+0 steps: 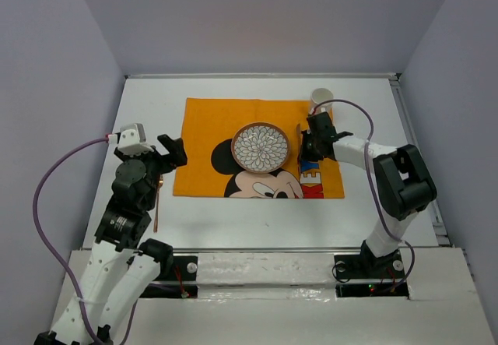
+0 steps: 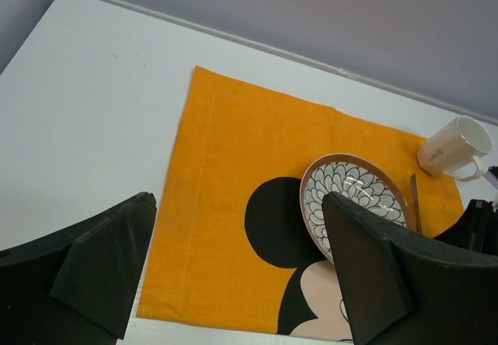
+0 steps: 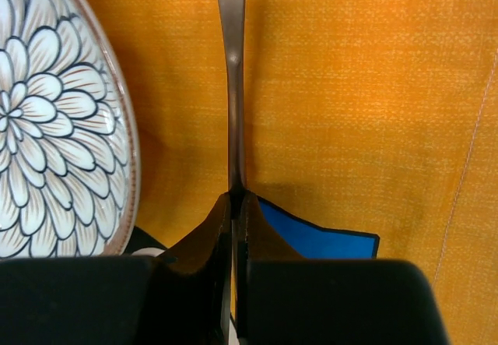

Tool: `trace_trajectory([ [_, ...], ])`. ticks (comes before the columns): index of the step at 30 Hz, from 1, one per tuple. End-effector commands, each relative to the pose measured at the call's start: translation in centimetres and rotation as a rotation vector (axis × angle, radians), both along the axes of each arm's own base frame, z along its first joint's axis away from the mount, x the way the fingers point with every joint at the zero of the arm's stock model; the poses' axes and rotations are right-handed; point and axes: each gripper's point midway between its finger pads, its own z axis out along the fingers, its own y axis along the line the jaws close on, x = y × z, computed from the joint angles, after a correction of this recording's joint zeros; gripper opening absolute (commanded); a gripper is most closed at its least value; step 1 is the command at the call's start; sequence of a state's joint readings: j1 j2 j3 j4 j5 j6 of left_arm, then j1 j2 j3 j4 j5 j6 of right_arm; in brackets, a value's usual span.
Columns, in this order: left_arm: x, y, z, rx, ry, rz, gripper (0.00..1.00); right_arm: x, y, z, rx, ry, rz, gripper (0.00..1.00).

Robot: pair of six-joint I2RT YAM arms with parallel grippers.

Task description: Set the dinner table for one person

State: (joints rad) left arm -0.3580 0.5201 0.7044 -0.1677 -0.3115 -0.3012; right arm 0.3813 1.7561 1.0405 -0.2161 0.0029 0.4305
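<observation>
Orange placemat [image 1: 204,139] lies on the white dinner table [image 1: 257,224]. Patterned plate [image 1: 261,147] sits at its centre. Cream mug [image 1: 321,97] stands at its far right corner.

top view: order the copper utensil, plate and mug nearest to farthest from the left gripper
1. copper utensil, beside the left gripper, left of the placemat
2. plate, centre of the placemat
3. mug, far right, by the placemat's far corner

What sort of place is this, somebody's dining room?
Probably a robot test booth, not a home. A left arm and a right arm are mounted at the edge of a white tabletop boxed in by bare lavender-grey walls; the one place setting, an orange placemat with a plate, looks staged.
</observation>
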Motion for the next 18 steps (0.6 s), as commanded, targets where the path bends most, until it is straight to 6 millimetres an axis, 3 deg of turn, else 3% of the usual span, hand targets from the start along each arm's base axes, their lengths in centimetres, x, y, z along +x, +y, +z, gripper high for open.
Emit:
trace_trajectory([
  [1, 0.2, -0.1, 0.6, -0.013, 0.034, 0.004, 0.99, 2.0, -0.2, 0.9, -0.008, -0.052, -0.028, 0.00],
  [2, 0.4, -0.3, 0.3, -0.011, 0.053, 0.001, 0.99, 1.9, -0.2, 0.6, -0.009, -0.044, -0.026, 0.00],
  [5, 0.3, -0.4, -0.7, -0.008, 0.114, -0.002, 0.99, 1.6, -0.2, -0.1, -0.007, -0.025, -0.032, 0.16],
  [7, 0.1, -0.6, -1.8, -0.004, 0.176, -0.010, 0.99, 1.6, -0.3, 0.1, -0.007, -0.029, -0.040, 0.29],
  [8, 0.2, -0.9, -2.1, -0.011, 0.202, -0.015, 0.99, 1.5, -0.4, 0.1, -0.009, -0.028, -0.043, 0.42],
  [12, -0.3, -1.4, -2.4, -0.029, 0.275, -0.042, 0.99, 1.2, -0.4, 1.2, 0.001, -0.050, -0.043, 0.63],
  [14, -0.1, -1.7, -2.6, -0.032, 0.315, -0.060, 0.99, 1.0, -0.4, 2.1, 0.015, -0.067, -0.036, 0.70],
  [17, -0.2, -1.4, -2.2, -0.033, 0.362, -0.062, 0.99, 0.6, -0.1, 4.9, 0.056, -0.125, -0.021, 0.86],
  [18, -0.5, -1.1, -2.8, -0.028, 0.396, -0.054, 0.99, 0.5, -0.1, 6.7, 0.076, -0.168, -0.019, 0.96],
])
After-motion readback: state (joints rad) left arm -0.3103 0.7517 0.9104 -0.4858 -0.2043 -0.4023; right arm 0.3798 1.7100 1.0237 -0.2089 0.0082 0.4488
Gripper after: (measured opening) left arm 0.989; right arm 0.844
